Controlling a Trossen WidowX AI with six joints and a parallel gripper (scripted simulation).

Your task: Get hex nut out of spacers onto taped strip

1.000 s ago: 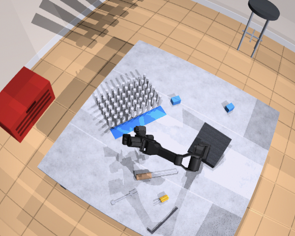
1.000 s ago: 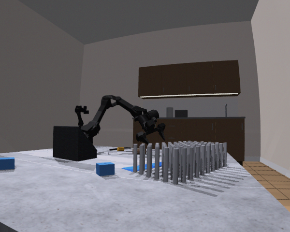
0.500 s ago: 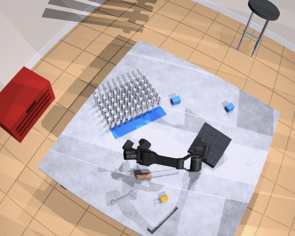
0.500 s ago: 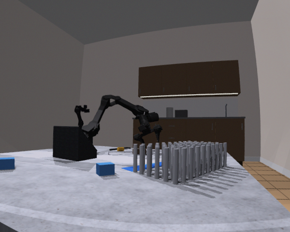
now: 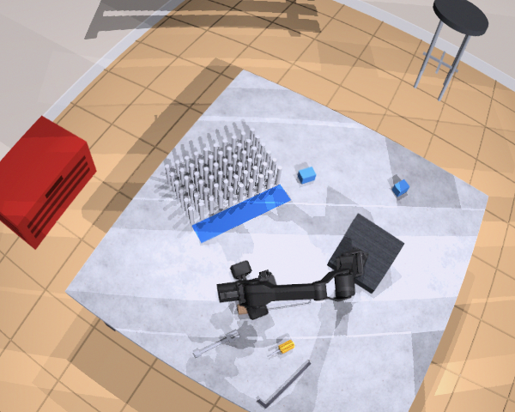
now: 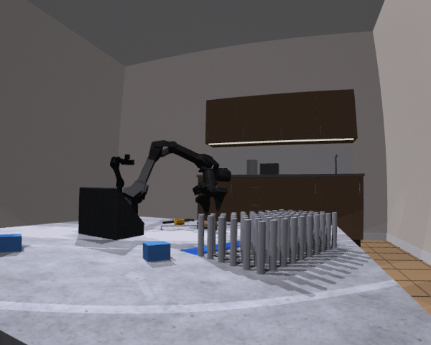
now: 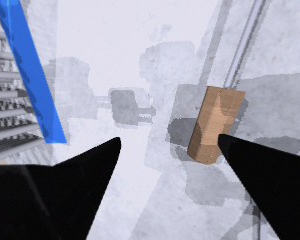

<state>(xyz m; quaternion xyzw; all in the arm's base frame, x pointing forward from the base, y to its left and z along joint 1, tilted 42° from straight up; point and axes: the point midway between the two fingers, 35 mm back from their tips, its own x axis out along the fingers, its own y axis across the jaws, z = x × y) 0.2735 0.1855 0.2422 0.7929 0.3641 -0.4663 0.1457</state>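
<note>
The metal spacers (image 5: 261,182) (image 6: 261,249) stand upright in rows behind the blue taped strip (image 5: 245,214) (image 6: 193,251) (image 7: 32,80). I cannot make out the hex nut in any view. My gripper (image 6: 212,212) (image 7: 168,140) is open and empty, pointing down above the table, in front of the strip. A tool with a wooden handle (image 5: 242,310) (image 7: 215,120) and a thin metal rod lies below it; in the wrist view the handle is nearer the right fingertip. The arm hides part of this tool in the top view.
A grey forked tool (image 5: 215,344), a yellow-handled pronged tool (image 5: 286,346) (image 6: 179,221) and a dark bent bar (image 5: 287,383) lie on the table. Two blue blocks (image 5: 306,175) (image 5: 400,188) sit to the right of the spacers. The arm stands at a black base block (image 5: 382,252) (image 6: 97,211).
</note>
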